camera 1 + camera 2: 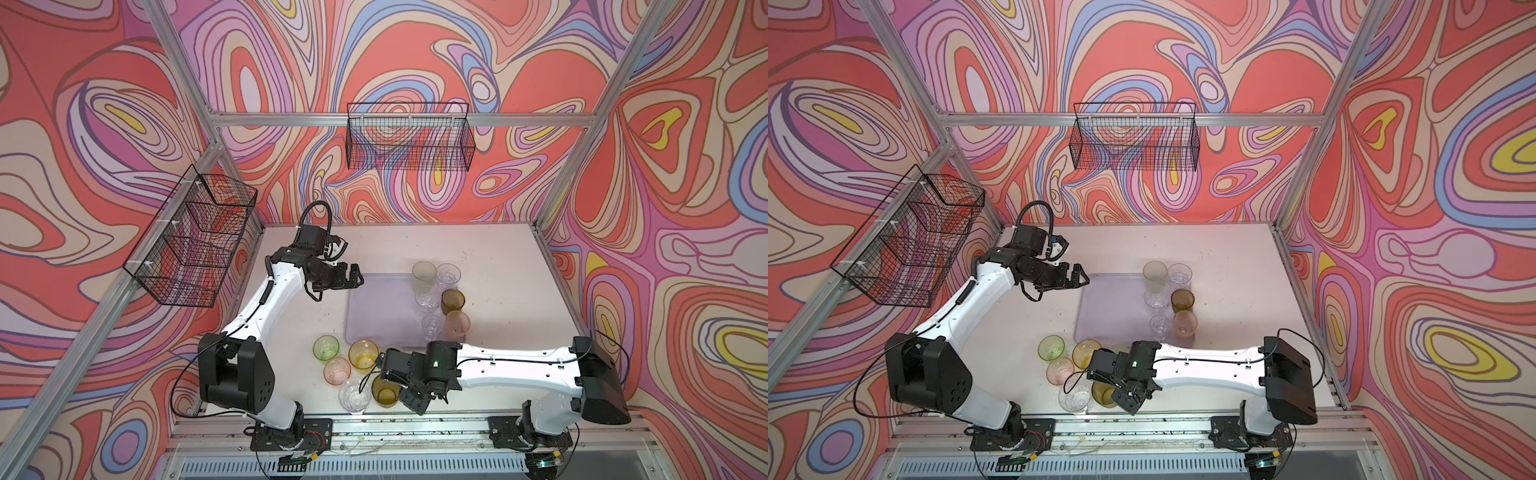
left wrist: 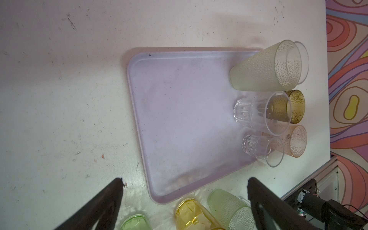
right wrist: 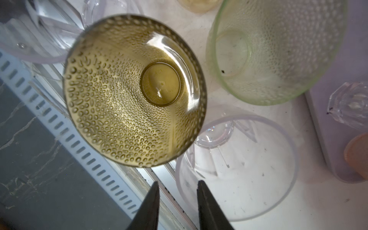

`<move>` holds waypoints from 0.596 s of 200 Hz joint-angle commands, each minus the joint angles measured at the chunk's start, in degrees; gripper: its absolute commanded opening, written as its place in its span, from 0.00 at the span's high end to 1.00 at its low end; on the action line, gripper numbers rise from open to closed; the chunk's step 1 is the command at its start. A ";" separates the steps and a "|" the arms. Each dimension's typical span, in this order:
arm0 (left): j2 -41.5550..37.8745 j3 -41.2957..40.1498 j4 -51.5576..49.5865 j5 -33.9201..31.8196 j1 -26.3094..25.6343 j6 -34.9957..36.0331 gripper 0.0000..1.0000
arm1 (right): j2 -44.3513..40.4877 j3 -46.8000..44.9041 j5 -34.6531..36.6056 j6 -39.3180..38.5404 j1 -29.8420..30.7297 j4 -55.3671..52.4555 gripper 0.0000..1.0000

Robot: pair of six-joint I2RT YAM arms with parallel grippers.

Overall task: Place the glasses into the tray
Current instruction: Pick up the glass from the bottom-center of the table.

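Observation:
The lavender tray (image 1: 374,307) lies mid-table. Along its right side stand several glasses, among them a pale green one (image 1: 424,272), an olive-brown one (image 1: 453,301) and a pink one (image 1: 457,325). More glasses stand near the front edge: green (image 1: 326,347), amber (image 1: 363,353), pink (image 1: 336,370), clear (image 1: 354,397) and olive (image 1: 385,390). My right gripper (image 3: 178,182) hangs just right of the olive glass (image 3: 135,89), jaws a narrow gap apart. A clear glass's rim (image 3: 237,167) shows in that gap; contact is unclear. My left gripper (image 1: 359,276) is wide open and empty at the tray's far left corner.
Two black wire baskets hang on the walls, one at the left (image 1: 195,241) and one at the back (image 1: 409,141). A metal rail (image 1: 395,428) runs along the table's front edge, close under my right gripper. My right arm (image 1: 519,365) spans the tray's near side.

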 commanded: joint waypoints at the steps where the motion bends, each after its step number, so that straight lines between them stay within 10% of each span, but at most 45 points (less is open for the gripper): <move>1: -0.49 1.17 -1.48 -0.52 -0.42 1.11 0.00 | 0.86 -1.08 0.17 -0.48 0.33 1.21 0.69; 119: -0.51 1.17 -1.43 -0.35 -0.41 0.98 0.00 | 1.74 -1.97 0.54 -0.37 0.33 1.58 0.76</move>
